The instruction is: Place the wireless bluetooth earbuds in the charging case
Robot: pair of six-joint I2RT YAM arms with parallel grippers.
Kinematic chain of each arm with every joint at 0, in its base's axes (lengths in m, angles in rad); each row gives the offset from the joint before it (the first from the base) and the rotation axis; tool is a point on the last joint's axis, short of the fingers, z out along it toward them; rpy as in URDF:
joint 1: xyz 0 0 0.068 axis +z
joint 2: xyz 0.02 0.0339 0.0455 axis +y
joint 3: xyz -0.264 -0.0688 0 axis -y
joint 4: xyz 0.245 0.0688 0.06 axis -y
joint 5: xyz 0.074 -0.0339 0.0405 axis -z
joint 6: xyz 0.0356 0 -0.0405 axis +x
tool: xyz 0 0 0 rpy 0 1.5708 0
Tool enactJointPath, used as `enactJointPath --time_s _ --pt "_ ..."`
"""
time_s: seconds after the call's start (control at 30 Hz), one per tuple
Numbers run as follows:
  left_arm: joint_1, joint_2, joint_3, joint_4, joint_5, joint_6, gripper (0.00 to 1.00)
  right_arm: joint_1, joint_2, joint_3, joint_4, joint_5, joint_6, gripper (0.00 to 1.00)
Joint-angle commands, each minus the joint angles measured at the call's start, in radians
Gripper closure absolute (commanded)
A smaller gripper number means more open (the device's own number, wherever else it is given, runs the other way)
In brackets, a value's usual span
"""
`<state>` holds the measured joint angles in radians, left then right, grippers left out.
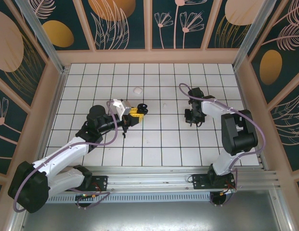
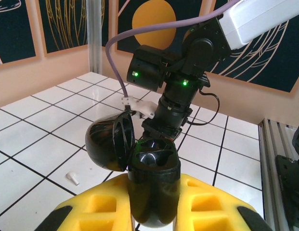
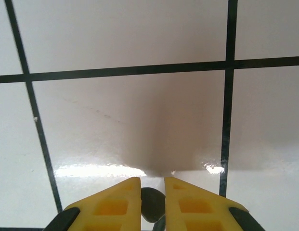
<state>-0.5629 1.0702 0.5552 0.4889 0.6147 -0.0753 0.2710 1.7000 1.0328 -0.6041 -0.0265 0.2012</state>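
While the left hand [image 2: 154, 180] clenches the black charging case [image 2: 151, 202] (lid hinged open to its left), a white earbud [image 2: 72, 178] lies on the tabletop [image 2: 33, 144] down-left of it, apart. The right hand [image 3: 151, 185] pinches a small black bit [image 3: 153, 205] close over the tabletop.

right gripper [image 3: 152, 186] pinching dark bit [image 3: 152, 204], white tiles [image 3: 130, 115]
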Motion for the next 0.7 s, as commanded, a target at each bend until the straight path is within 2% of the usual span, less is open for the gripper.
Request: enactJointPath --time_s 0.0,0.33,0.67 --pt "-0.004 -0.012 -0.001 0.029 -0.012 -0.012 1.00 0.019 -0.051 0.036 -0.038 0.009 0.021 0.87" --pt "-0.004 0.011 0.010 0.057 0.000 -0.042 1.00 0.129 -0.157 0.181 -0.101 0.122 0.064 0.87" --pt "-0.005 0.101 0.043 0.165 0.039 -0.127 1.00 0.294 -0.265 0.343 -0.094 0.189 0.095 0.87"
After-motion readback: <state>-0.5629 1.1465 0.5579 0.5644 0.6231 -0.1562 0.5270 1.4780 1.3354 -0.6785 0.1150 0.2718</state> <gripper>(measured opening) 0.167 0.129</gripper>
